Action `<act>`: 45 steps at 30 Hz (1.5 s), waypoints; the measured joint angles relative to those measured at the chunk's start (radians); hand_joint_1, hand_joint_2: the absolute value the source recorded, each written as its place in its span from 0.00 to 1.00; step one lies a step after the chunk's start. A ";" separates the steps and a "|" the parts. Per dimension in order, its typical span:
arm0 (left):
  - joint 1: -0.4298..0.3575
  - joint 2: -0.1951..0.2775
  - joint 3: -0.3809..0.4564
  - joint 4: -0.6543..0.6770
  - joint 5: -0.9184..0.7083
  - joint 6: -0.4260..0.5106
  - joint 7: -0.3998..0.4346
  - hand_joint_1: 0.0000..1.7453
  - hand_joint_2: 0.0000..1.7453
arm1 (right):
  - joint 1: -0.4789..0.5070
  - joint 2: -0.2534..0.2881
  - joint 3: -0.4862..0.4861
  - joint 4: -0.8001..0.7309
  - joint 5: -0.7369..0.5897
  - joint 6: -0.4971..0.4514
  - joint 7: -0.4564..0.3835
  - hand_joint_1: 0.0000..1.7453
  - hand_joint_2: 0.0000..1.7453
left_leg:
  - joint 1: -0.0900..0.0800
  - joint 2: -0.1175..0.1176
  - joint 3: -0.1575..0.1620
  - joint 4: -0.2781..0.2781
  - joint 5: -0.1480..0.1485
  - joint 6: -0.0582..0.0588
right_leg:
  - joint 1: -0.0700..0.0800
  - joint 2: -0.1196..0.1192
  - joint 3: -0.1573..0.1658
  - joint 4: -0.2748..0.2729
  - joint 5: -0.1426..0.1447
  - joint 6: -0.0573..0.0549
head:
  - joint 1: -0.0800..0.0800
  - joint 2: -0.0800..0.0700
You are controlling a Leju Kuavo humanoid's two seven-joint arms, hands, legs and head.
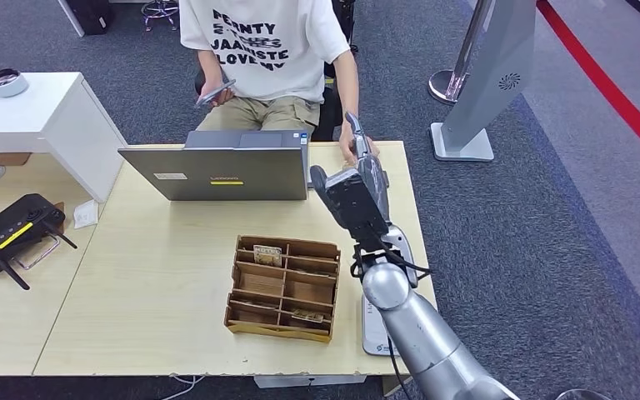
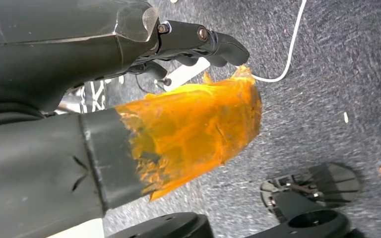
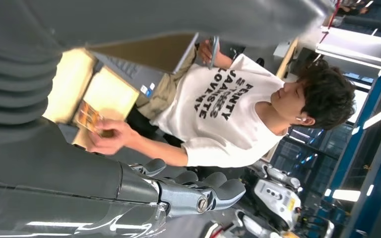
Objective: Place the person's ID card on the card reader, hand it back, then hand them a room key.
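My right hand (image 1: 357,190) is raised over the table's (image 1: 158,283) far right corner, its fingers (image 3: 206,191) stretched out and apart with nothing in them. Just beyond them, a seated person in a white printed shirt (image 1: 267,42) holds an orange-patterned card (image 3: 88,116) at the table edge with one hand (image 3: 108,140) and a phone (image 1: 215,93) in the other. A white flat device (image 1: 374,330), apparently the card reader, lies at the table's front right, partly hidden under my forearm. My left hand (image 2: 144,124) hangs above the floor, thumb wrapped in orange tape, holding nothing.
An open grey laptop (image 1: 225,171) stands at the table's back. A wooden compartment box (image 1: 283,287) with cards in some slots sits in the middle. A black controller (image 1: 12,229) lies on the left table. A grey sign stand (image 1: 487,75) is on the carpet to the right.
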 joint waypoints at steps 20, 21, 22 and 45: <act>0.015 0.002 0.086 0.001 0.118 0.052 -0.114 0.00 0.00 | 0.204 -0.080 -0.011 -0.121 -0.152 0.072 -0.047 0.00 1.00 | 0.000 0.000 0.000 0.000 -0.001 0.000 | 0.000 0.000 0.000 0.000 0.000 0.000 | 0.000 0.000; 0.020 0.001 0.086 0.001 0.119 0.054 -0.115 0.00 0.00 | 0.215 -0.084 -0.009 -0.134 -0.152 0.076 -0.045 0.00 1.00 | 0.000 0.000 0.000 0.000 -0.001 0.000 | 0.000 0.000 0.000 0.000 0.000 0.000 | 0.000 0.000; 0.025 0.001 0.086 0.001 0.120 0.055 -0.116 0.00 0.00 | 0.226 -0.088 -0.006 -0.147 -0.152 0.081 -0.043 0.00 1.00 | 0.000 0.000 0.000 0.000 -0.001 0.000 | 0.000 0.000 0.000 0.000 0.000 0.000 | 0.000 0.000; 0.059 0.009 0.088 0.002 0.105 0.036 -0.103 0.00 0.00 | 0.339 -0.158 0.205 -0.292 0.260 0.004 -0.042 1.00 1.00 | 0.000 0.000 0.000 0.000 -0.001 0.000 | 0.000 0.000 0.000 0.000 -0.001 0.000 | 0.000 0.000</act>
